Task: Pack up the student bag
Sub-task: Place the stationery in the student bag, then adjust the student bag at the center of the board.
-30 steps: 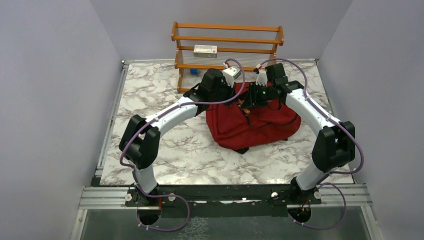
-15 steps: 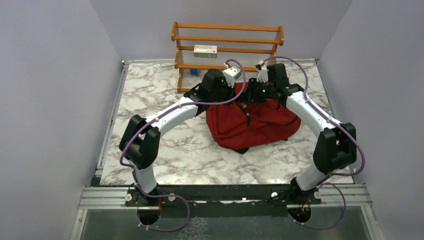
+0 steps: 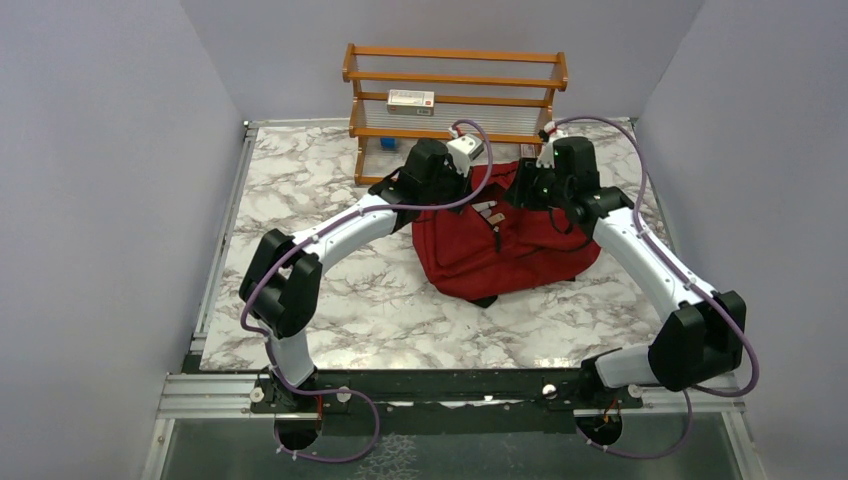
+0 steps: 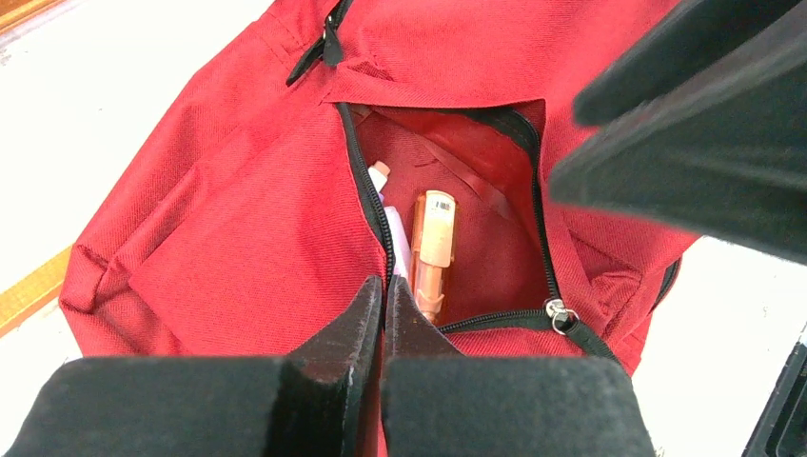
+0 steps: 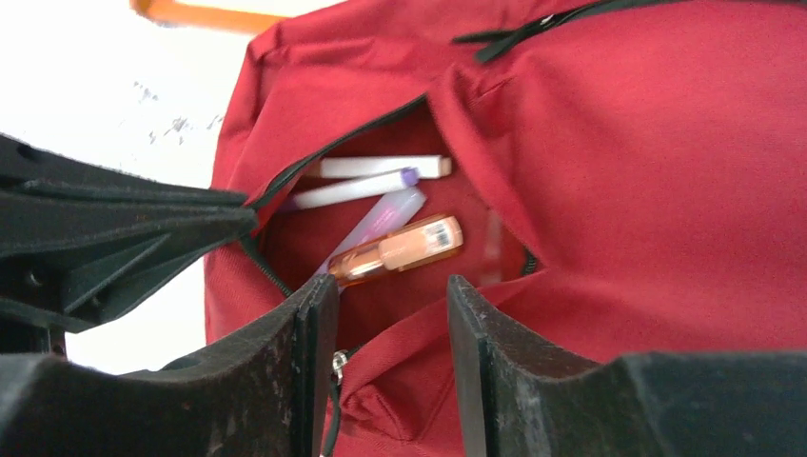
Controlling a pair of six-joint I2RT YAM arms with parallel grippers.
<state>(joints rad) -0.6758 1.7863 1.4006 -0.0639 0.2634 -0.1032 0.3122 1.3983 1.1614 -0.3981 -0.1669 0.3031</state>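
While open, dark red student bag

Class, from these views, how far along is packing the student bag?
Done: orange highlighter and pens lie in the open pocket of the student bag. In hand: left gripper pinches the pocket edge; right gripper open, empty. Left: likely white box on shelf; zipper unclosed.

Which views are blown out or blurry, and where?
Left wrist: table around the student bag is blown out white, the right arm at upper right blurred. Right wrist: table blown out too, markers in the pocket slightly blurred. Top external: even light.
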